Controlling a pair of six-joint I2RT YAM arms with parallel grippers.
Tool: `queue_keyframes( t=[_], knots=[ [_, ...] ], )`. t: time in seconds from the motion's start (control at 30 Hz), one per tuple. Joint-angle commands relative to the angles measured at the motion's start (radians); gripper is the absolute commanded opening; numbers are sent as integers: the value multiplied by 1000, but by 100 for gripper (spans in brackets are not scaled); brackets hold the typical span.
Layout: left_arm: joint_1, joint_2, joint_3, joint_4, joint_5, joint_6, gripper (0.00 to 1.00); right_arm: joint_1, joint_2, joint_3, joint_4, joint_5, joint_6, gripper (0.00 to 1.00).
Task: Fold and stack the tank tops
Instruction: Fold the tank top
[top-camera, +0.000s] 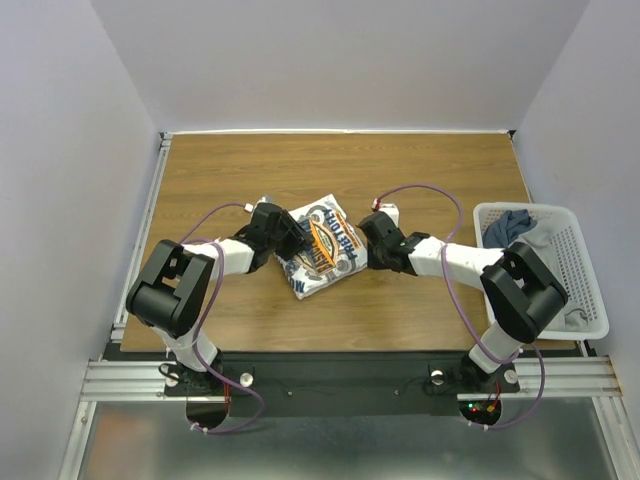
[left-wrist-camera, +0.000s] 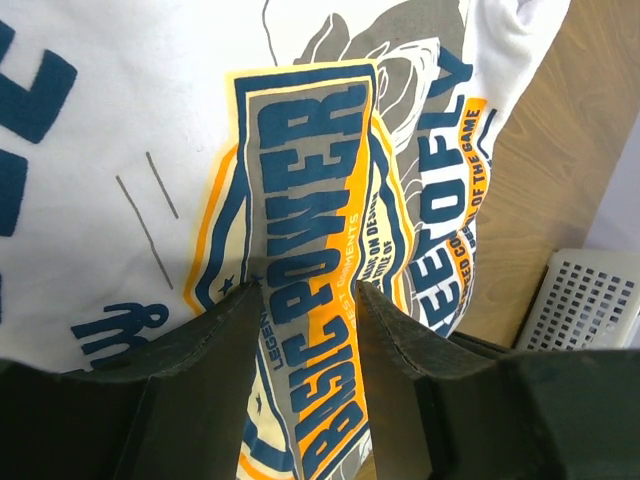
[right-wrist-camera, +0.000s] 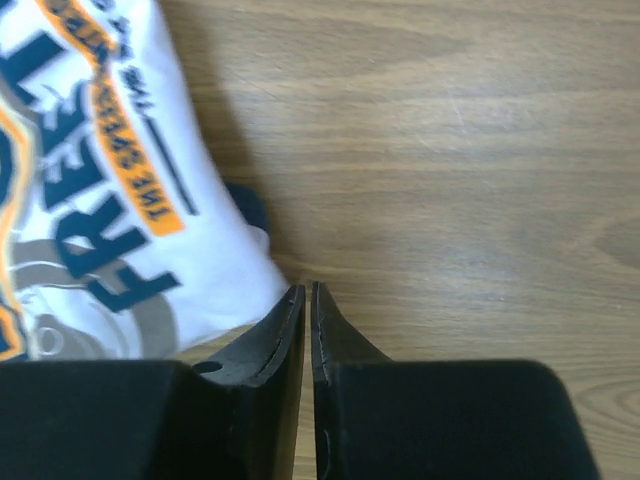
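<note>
Tank top (top-camera: 320, 262) lies part-folded mid-table. Left gripper (left-wrist-camera: 305, 290) is half-spread over the print at its 9 o'clock. Right gripper (right-wrist-camera: 308, 290) is pinched closed, seemingly empty, at the 3 o'clock edge. Risk: it missed the hem, so the fold slips.

Fixed view high behind, wrist views close, angled down, all sharing white tank top (top-camera: 322, 258)

The white tank top (left-wrist-camera: 90, 260) carries all the lettering I can read. Across its yellow-edged banner (left-wrist-camera: 305, 240), big blue letters say "BASIC POWER". Beside that, larger blue letters end in "FLY", and the right wrist view shows them starting "FREE". The orange strip (left-wrist-camera: 470, 150) alongside ends "OF THE GAME" and begins "THE SPE". The smaller print is only partly readable.
</note>
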Motion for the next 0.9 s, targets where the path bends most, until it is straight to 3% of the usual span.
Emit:
queue_keyframes(
  t=[0.0, 0.23, 0.37, 0.43, 0.5, 0.67, 0.87],
  knots=[
    [29, 19, 47, -14, -23, 55, 53, -1, -27, -29, -22, 71, 29, 12],
    [44, 77, 129, -36, 9, 181, 54, -5, -24, -46, -24, 49, 29, 12],
    [46, 70, 191, -22, 89, 268, 60, -5, -104, -20, -24, 49, 26, 23],
    [46, 41, 219, -28, 93, 282, 64, -7, -137, 40, -25, 43, 18, 31],
    [46, 12, 236, -48, 72, 284, 65, -7, -132, 95, -22, 42, 5, 34],
    [46, -112, 239, -142, 23, 208, 64, -16, 23, 324, 2, -59, -49, 34],
    [9, -202, 35, -76, 40, 65, 48, -63, 321, 597, 22, -247, -69, 29]
  ],
)
